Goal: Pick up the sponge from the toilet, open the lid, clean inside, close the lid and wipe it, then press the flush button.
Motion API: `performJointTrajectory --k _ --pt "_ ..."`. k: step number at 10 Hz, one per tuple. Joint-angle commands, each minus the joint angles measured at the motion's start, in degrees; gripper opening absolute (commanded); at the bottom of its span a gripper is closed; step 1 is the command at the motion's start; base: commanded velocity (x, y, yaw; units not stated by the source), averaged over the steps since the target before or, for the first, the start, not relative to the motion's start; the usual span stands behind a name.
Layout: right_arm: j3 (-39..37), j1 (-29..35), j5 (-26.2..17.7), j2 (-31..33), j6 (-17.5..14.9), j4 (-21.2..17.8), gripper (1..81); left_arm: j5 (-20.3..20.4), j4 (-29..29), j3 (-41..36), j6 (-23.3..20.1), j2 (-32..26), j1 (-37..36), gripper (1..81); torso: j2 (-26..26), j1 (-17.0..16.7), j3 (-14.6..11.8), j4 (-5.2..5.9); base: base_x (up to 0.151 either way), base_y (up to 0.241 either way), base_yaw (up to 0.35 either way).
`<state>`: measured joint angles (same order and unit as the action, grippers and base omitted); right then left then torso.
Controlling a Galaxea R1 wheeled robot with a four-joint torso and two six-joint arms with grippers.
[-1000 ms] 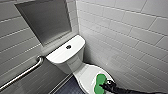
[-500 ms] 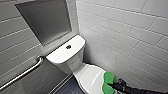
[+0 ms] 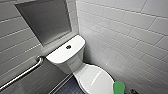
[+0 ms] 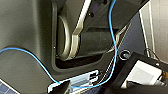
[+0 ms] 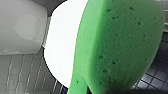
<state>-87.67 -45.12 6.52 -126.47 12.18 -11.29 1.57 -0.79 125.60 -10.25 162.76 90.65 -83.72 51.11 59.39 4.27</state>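
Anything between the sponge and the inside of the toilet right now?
Yes. The lid is shut flat over the bowl of the toilet. The sponge sits by the lid's front rim in the head view, so the closed lid blocks its way inside. No other obstacle is visible.

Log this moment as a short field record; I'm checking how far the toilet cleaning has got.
toilet lid: white, closed over the bowl
sponge: bright green, upright by the lid's end away from the tank; contact with the lid cannot be told
flush button: small, dark, in the centre of the tank top
grab bar: metal, on the tiled wall beside the tank
wall niche: grey recess above the tank
floor: dark
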Motion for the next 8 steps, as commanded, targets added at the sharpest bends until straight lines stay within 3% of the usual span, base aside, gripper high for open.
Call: performJointTrajectory --k 1,3,6,8 --pt "3.67 -0.72 0.33 4.44 0.21 -0.75 1.0 -4.74 0.70 -6.31 -0.21 -4.17 0.98 81.1 0.00 0.00 0.00 0.00 0.000 0.000 0.000" --pt "2.17 -6.77 0.25 4.88 0.21 -0.23 1.0 -4.65 0.62 -11.60 -0.21 -8.50 -0.85 81.1 0.00 0.00 0.00 0.00 0.000 0.000 0.000" --pt "-0.90 -18.03 1.11 4.35 -0.31 -0.05 1.0 -4.82 -0.09 -23.88 0.50 -19.46 -7.45 81.1 0.00 0.00 0.00 0.00 0.000 0.000 0.000" --pt "-2.14 -24.62 5.96 4.35 -0.58 0.04 1.0 -4.91 -0.96 -29.44 1.02 -23.79 -11.58 81.1 0.00 0.00 0.00 0.00 0.000 0.000 0.000"
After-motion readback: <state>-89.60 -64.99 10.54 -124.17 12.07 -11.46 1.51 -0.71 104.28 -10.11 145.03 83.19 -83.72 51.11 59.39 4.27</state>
